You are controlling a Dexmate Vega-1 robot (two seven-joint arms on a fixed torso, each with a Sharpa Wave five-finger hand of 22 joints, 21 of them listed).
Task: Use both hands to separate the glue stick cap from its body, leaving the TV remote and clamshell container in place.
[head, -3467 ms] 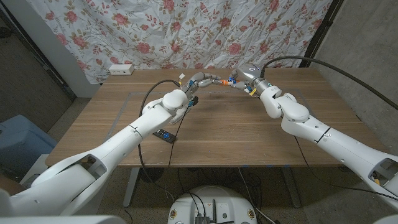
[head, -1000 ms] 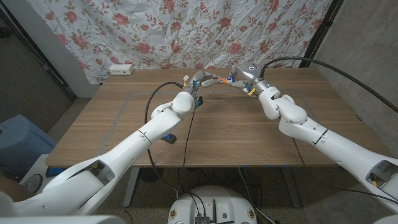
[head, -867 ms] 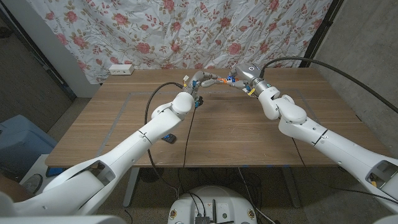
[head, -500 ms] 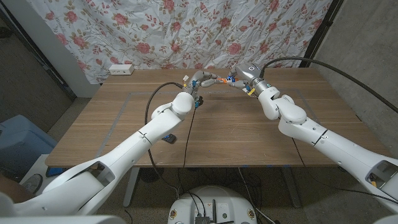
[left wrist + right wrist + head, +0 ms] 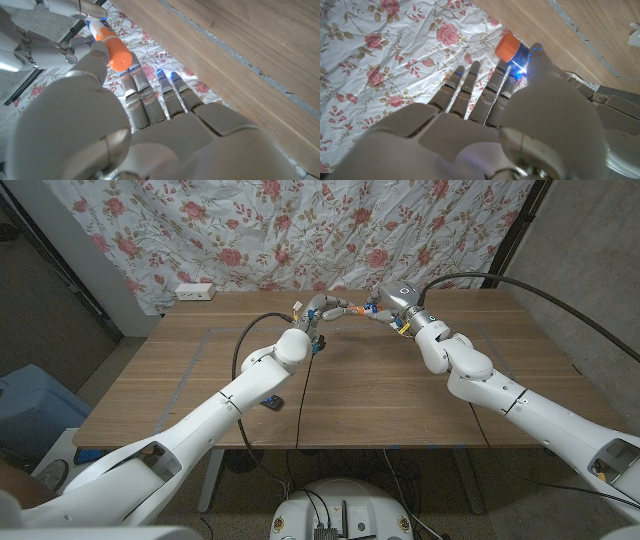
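**Glue stick held between both hands, cap apparently not yet off**

Over the far middle of the bench (image 5: pixel 400 395), the left hand (image 5: pixel 318 309) and the right hand (image 5: pixel 385 306) meet fingertip to fingertip, with the glue stick (image 5: pixel 358 308) spanning the small gap between them. It is held up in the air, not lying on the wood.

In the left wrist view the left hand (image 5: pixel 150 130) pinches one orange end of the glue stick (image 5: pixel 111 44) between thumb and a finger, the other fingers reaching out straight. The white middle of the stick runs on toward the right hand's fingers (image 5: pixel 45 50) beyond. In the right wrist view the right hand (image 5: pixel 485 125) pinches the blue-and-white body, short of the opposite orange end (image 5: pixel 509 46), the same way (thumb against one finger, the rest extended).

Judging progress: both grips look set, which is the first half of the job. The stick reads as one unbroken piece between the hands, so the cap seems to be on; I cannot tell which orange end is the cap. What is left is the pull apart along the stick's length.

The TV remote (image 5: pixel 270 402) lies on the bench near its front edge, partly under the left arm, well apart from the hands and undisturbed. I cannot pick out the clamshell container.
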